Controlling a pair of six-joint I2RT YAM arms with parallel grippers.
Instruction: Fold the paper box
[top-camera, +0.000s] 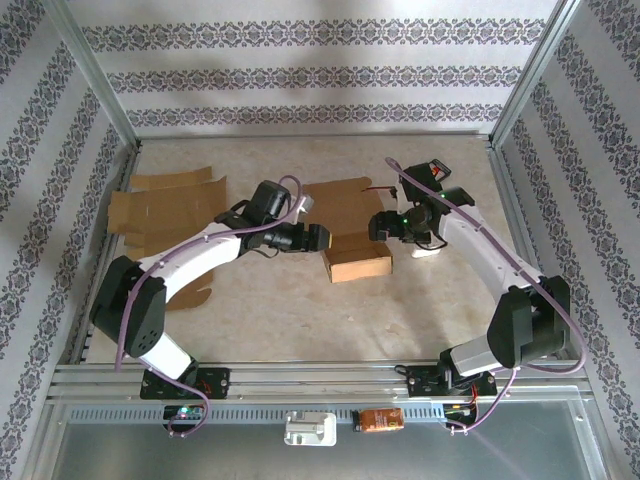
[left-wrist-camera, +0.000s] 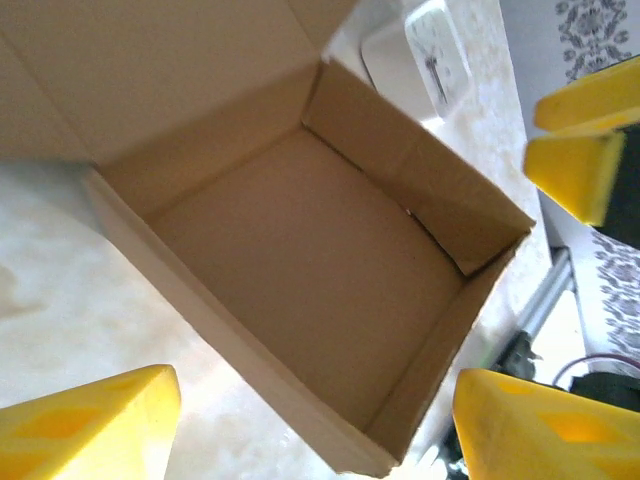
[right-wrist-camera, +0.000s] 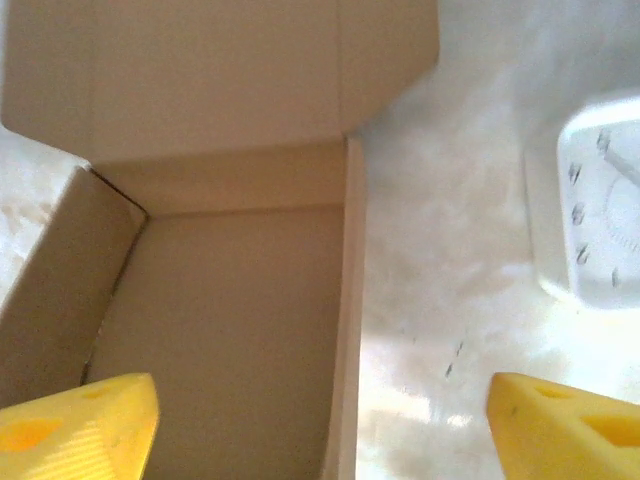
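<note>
The paper box (top-camera: 358, 262) sits in the middle of the table (top-camera: 300, 320), between the two arms. Its walls stand up and its top is open, so the bare bottom shows. The lid (top-camera: 340, 203) lies back on the far side and is not yet folded over.

The left gripper (top-camera: 318, 238) hangs just beside the box's left wall. The right gripper (top-camera: 383, 226) hangs just beside the right wall. Both are wide open and hold nothing.

On the right gripper, one yellow finger (right-wrist-camera: 80, 430) is over the inside of the box. The other is over the table, so the wall is between them. That looks like a good spot to pinch or push the wall. The arms are probably on both sides so the box cannot slide.

A flat piece of cardboard (top-camera: 165, 208) lies at the far left, well apart. A white thing (right-wrist-camera: 600, 210) lies near the box on the right.
</note>
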